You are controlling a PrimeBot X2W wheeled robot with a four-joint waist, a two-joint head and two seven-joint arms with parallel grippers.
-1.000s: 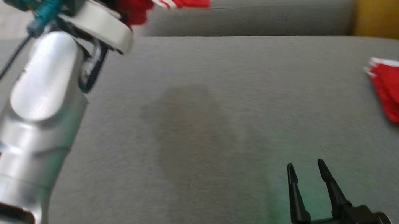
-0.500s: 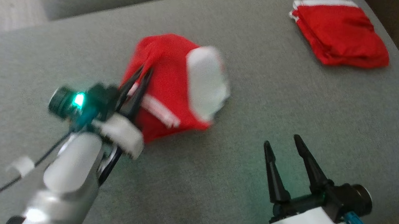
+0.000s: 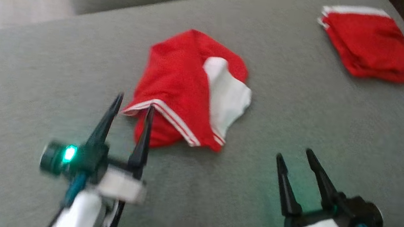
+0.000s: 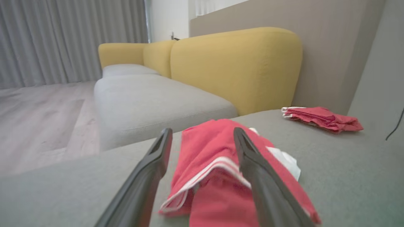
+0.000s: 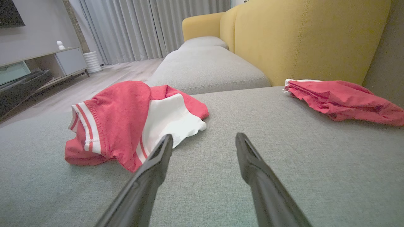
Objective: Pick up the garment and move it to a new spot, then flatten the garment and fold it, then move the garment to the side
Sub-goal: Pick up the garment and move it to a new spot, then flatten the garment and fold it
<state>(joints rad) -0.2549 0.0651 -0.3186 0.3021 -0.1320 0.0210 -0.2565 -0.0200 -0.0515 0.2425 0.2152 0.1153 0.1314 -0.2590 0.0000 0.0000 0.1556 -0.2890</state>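
One crumpled garment (image 3: 179, 75) on sofa (image 3: 340, 128), cabinet (image 5: 69, 60) in right wrist view

Garment (image 3: 178, 83): red knit fabric with a white-striped hem band and a white panel showing on its right side. Unfolded, crumpled in a loose heap, hem toward the near side. It lies mid-surface on the grey sofa seat (image 3: 34, 79).

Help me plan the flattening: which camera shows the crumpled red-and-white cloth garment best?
The head view: the crumpled red-and-white cloth garment lies whole, seen from above, outline and both colours clear. The right wrist view shows it whole but low and foreshortened; in the left wrist view the left gripper hides part.
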